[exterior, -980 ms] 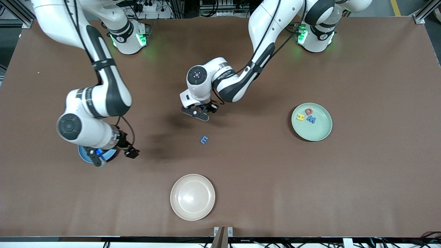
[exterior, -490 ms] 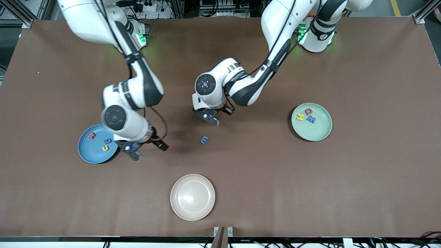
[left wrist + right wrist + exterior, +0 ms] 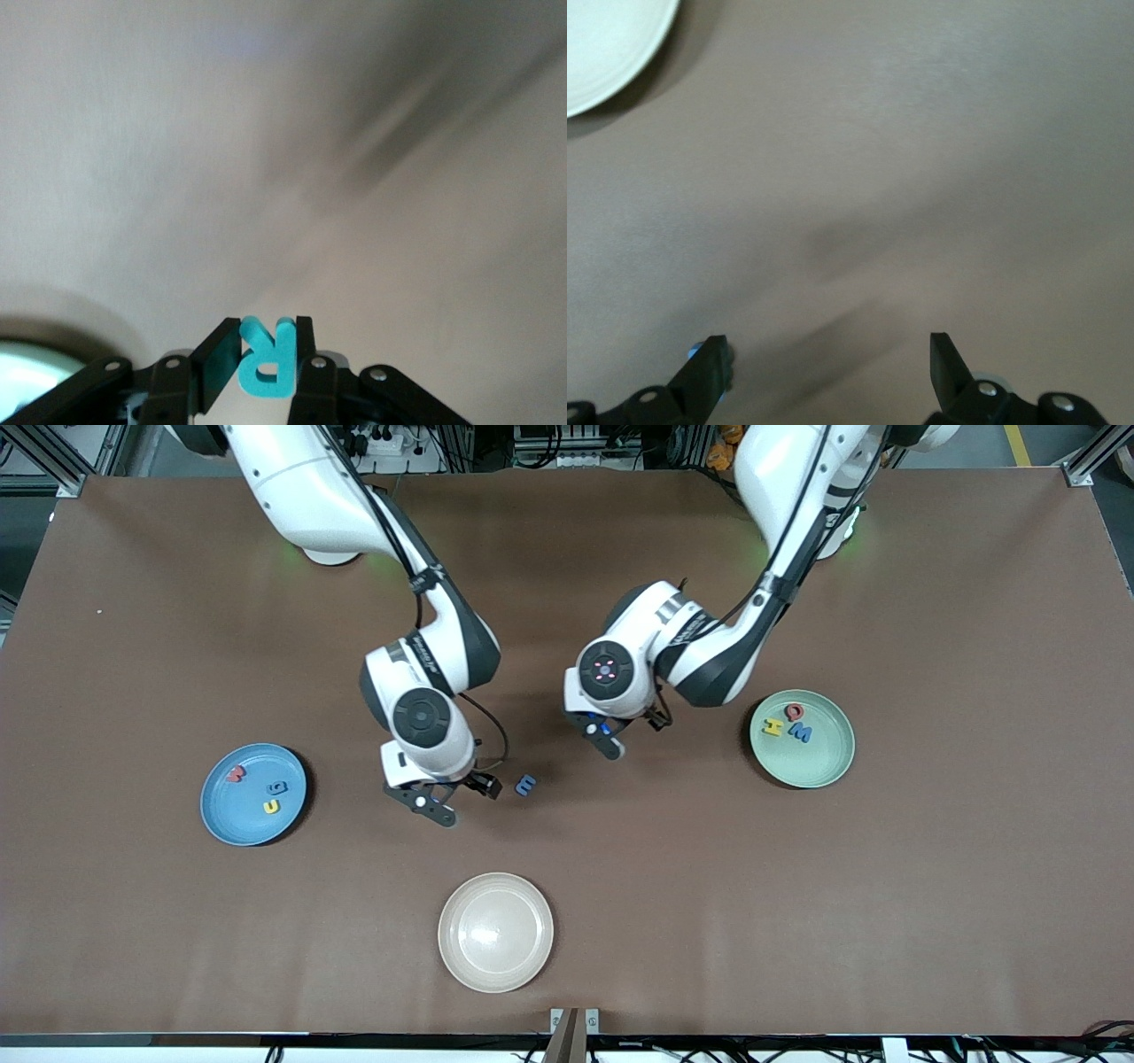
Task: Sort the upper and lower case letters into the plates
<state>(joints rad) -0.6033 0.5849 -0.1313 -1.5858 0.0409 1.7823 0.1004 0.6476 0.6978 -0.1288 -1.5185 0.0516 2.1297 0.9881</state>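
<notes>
Left gripper, clamped on teal R over bare table, should carry it level over mint plate beside H, Q, M before releasing low; right gripper, jaws wide and empty, hovers beside blue m.

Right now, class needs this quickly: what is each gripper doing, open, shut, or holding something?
Left gripper: shut on the teal R, over bare table.
Right gripper: open, holding nothing, over bare table beside the blue m.
</notes>
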